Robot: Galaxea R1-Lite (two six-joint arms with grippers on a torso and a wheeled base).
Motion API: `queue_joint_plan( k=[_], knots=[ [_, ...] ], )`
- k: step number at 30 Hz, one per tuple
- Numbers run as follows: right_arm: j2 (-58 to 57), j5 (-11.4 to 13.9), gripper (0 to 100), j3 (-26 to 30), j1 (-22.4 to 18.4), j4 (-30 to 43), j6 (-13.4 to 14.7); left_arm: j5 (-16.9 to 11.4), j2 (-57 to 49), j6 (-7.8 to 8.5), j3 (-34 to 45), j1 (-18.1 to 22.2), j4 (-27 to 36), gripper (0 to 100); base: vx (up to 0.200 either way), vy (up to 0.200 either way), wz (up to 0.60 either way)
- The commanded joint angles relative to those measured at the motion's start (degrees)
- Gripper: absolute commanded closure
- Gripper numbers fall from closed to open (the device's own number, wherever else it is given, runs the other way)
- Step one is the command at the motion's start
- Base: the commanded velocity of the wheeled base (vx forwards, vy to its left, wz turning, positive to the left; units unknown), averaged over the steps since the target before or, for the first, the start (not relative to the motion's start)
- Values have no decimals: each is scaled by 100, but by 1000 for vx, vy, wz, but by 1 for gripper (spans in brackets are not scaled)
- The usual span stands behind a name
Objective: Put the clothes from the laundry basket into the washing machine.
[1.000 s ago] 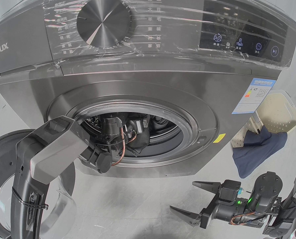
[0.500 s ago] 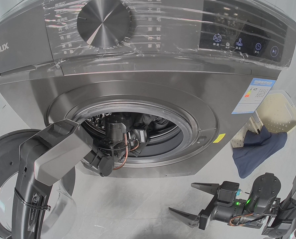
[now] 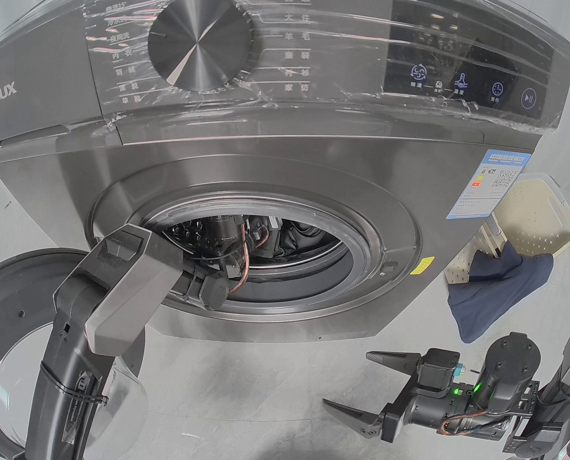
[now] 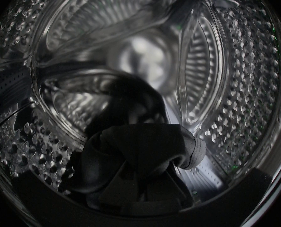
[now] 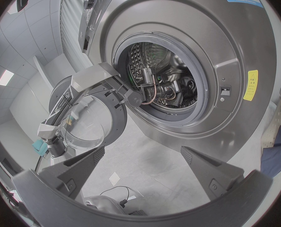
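- Left end effector: inside the washing machine drum; closed on the dark garment.
- Dark garment: heaped on the drum floor, gripped by my left end effector.
- Right end effector: wide open, empty, low before the machine.
- Navy cloth: draped from the laundry basket.
- Change: my left arm reaches deeper than a second ago; the garment is off the door rim.

This looks like a test room or lab. A washer stands on a plain grey tiled floor, with protective film on its control panel and a label on its front. A basket sits at its 3 o'clock. There are white panels with a flat light set among them, and a loose cable lies on the floor.
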Motion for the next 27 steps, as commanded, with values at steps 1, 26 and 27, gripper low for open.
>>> queue_joint_plan(
  k=[1,26,27],
  knots=[
    [15,2,0,-22,2,-3,0,199,432,-82,-844,68,-159,100,0,0,0],
    [15,2,0,22,-42,-3,0,6,-1581,806,3577,-934,-1319,0,0,0,0],
    [15,2,0,30,-42,-3,0,15,-1581,867,3796,-1004,-1582,0,0,0,0]
  ],
)
